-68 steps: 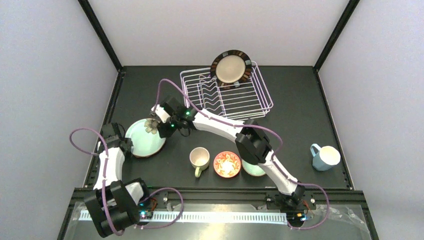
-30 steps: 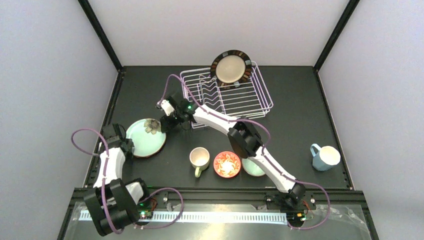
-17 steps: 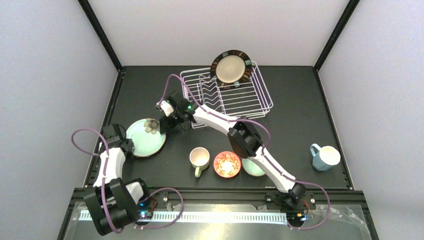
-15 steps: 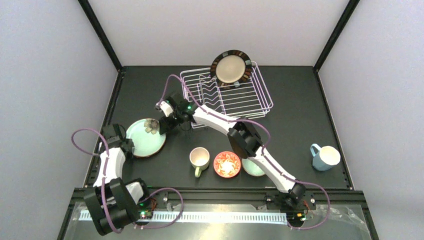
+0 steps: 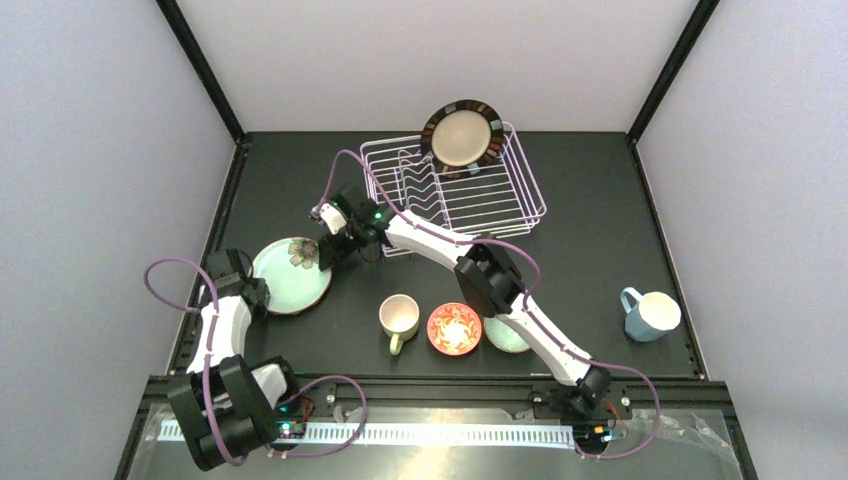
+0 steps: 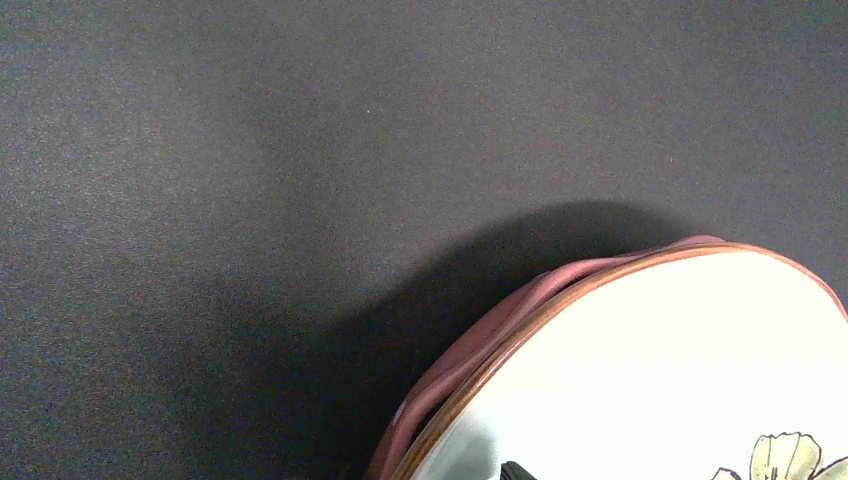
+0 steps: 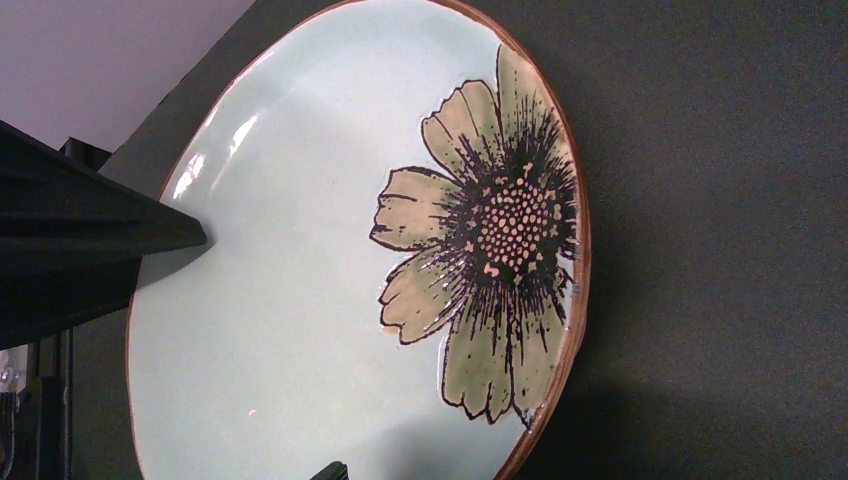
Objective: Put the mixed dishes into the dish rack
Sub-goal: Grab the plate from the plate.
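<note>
The right gripper (image 5: 326, 250) sits at the far-right rim of the teal flower plate (image 5: 285, 282), with one dark finger (image 7: 90, 250) over the glaze; whether its jaws are spread or pinching cannot be told. The left gripper (image 5: 248, 292) is at the plate's left rim, its state equally unclear. The plate lies face up, flower toward the far edge, stacked on the pink dotted scalloped plate (image 6: 470, 345), left of the dish rack (image 5: 480, 205), where the cream plate with dark striped rim (image 5: 461, 134) stands on edge
</note>
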Motion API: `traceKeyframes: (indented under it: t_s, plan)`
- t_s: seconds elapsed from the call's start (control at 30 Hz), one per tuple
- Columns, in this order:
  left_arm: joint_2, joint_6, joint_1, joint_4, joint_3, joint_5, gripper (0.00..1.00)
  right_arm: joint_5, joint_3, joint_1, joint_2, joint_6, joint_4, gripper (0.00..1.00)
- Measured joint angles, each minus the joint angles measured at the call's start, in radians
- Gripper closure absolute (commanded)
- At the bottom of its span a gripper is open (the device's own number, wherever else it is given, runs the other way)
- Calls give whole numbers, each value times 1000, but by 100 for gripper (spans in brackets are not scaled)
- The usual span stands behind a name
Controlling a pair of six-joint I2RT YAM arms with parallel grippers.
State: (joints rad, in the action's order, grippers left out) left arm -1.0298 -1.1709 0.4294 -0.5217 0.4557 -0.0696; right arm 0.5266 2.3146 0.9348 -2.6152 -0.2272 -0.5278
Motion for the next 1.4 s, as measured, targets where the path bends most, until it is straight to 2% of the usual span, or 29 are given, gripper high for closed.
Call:
traceKeyframes:
  t_s: [1.4]
  plan:
    - [2, 18, 0, 6, 0, 0, 16, 46, 0, 0, 51, -40, 34, 16]
